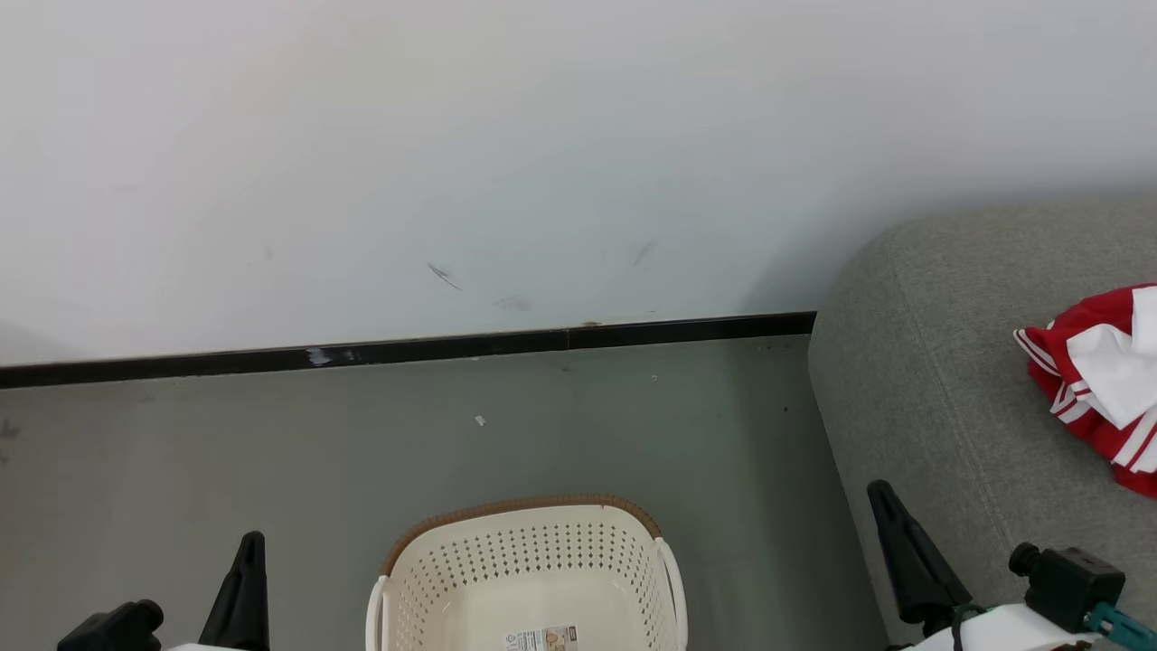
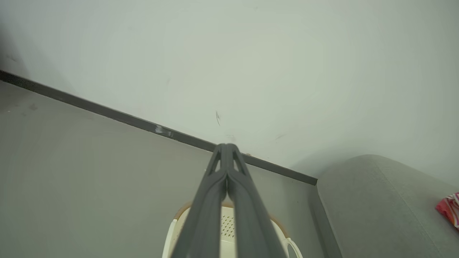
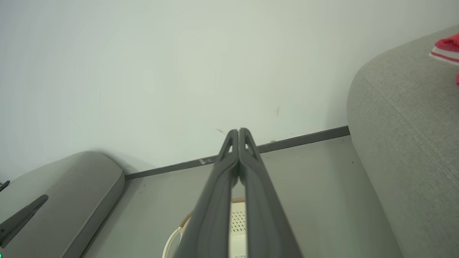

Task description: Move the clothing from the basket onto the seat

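Here, clothing [image 1: 1098, 380] rests well beyond right gripper [image 1: 881, 497].

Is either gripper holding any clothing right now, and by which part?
Nothing is held: left gripper and right gripper are shut empty; the clothing lies on the seat.

place: home-like room | cues: sofa seat [image 1: 922, 389], laundry basket [image 1: 529, 551] on floor [image 1: 271, 452], white wall [image 1: 452, 136], black skirting [image 1: 407, 348]

The basket [image 1: 542, 553] is smooth plastic, its rim [image 1: 524, 504] woven-looking. The seat [image 1: 931, 407] is coarse matt cloth; the clothing [image 1: 1098, 380], soft fabric.
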`<state>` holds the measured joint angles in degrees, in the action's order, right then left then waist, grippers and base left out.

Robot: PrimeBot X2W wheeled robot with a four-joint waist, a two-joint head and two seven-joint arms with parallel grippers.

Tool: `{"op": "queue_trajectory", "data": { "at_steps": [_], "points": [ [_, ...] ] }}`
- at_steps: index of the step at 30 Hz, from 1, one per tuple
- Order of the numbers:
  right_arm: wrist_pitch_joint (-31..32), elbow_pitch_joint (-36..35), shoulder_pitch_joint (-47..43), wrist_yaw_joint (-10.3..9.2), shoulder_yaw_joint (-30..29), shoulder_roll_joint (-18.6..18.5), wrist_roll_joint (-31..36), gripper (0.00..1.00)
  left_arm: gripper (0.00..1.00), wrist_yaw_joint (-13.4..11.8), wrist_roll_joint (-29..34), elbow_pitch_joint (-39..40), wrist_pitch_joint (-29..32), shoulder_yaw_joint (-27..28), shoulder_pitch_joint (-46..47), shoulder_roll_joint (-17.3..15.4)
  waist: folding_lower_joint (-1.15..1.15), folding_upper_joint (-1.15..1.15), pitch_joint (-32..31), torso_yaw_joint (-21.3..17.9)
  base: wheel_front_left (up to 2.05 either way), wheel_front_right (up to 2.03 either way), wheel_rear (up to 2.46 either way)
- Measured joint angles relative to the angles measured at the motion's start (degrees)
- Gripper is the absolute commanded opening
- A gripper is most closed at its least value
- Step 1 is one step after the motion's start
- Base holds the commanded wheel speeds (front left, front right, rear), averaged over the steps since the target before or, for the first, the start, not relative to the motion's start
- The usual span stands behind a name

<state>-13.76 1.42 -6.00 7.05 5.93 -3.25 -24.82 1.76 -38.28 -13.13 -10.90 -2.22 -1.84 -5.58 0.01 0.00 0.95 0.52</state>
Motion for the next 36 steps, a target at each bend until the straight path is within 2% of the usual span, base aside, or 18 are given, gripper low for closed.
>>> {"op": "queue_trajectory", "data": {
  "at_steps": [5,15,21,28,36],
  "points": [
    [0.8,0.4,0.0,0.00,-0.8,0.1,-4.3,0.00,0.00,0.5,-3.0,-0.1,1.2,0.5,0.1,0.2,0.07,0.00,-0.1,0.0,0.00,0.00,0.00],
    [2.7,1.4,0.3,0.00,-1.6,-0.2,-12.9,0.00,0.00,1.0,-9.3,-0.3,3.4,1.5,0.3,0.5,0.42,0.00,-0.5,0.0,0.00,0.00,0.00],
    [3.8,2.5,0.4,0.00,-2.0,-0.6,-18.0,0.00,0.00,1.3,-12.9,-0.4,4.5,1.9,0.6,0.7,0.50,0.00,-0.7,0.0,0.00,0.00,0.00],
    [4.9,3.5,0.8,0.00,-2.6,-1.0,-24.2,0.00,0.00,1.4,-17.2,-0.5,6.1,2.6,1.4,1.3,0.48,0.00,-0.9,-0.1,0.00,0.00,0.00],
    [6.2,5.0,2.4,0.00,-3.1,-1.4,-31.1,0.00,0.00,1.5,-22.0,-0.6,7.4,3.3,1.6,1.6,0.29,0.00,-0.9,-0.1,0.00,0.00,0.00]
  ]
}}
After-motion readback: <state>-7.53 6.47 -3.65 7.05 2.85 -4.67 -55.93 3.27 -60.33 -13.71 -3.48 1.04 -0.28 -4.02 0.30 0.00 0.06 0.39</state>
